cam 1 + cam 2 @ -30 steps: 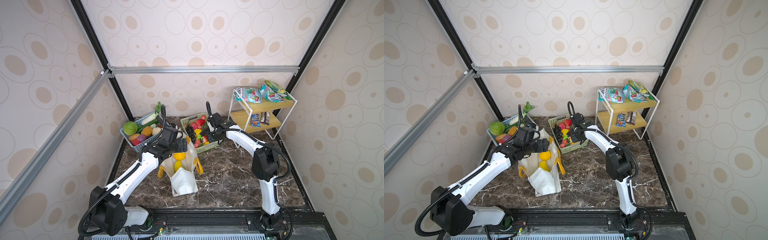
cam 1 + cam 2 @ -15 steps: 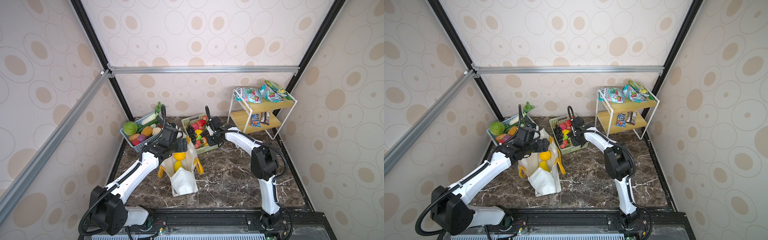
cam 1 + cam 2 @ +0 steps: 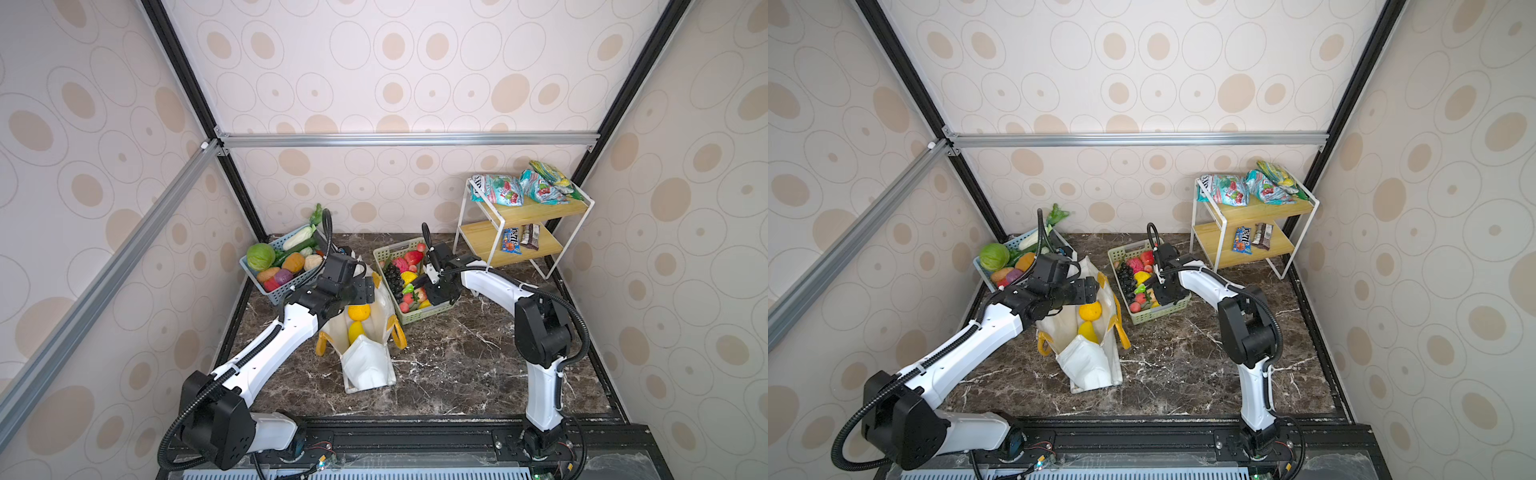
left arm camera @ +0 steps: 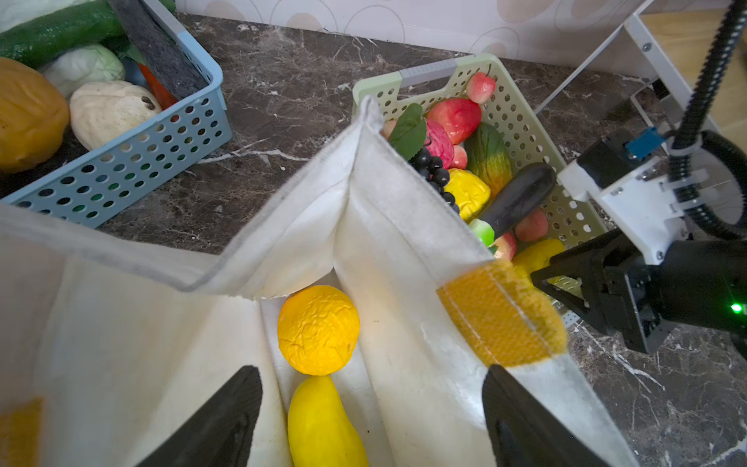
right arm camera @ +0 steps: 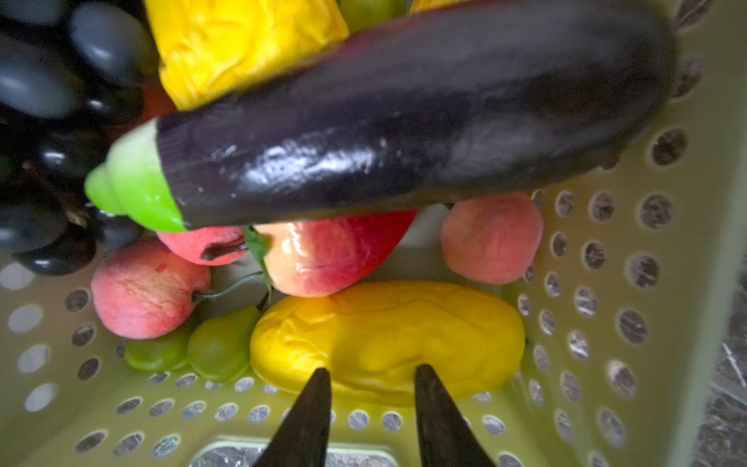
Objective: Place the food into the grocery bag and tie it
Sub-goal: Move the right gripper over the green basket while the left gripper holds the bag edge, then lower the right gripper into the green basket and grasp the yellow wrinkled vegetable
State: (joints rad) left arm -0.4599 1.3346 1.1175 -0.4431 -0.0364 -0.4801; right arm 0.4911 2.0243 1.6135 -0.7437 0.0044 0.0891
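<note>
Cream fabric grocery bag [image 3: 368,368] gapes, orange [image 3: 359,311] and yellow fruit [image 3: 356,332] inside; left pincer [image 4: 368,371] spread wide, right pincer [image 5: 371,370] half-parted.

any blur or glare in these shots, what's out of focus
Right wrist view: the eggplant is soft-edged with white glare streaks, the yellow fruit farther off is sharper. Left wrist view: the orange in the grocery bag is crisp. Both top views: even light, faint shadows, no blur.
</note>
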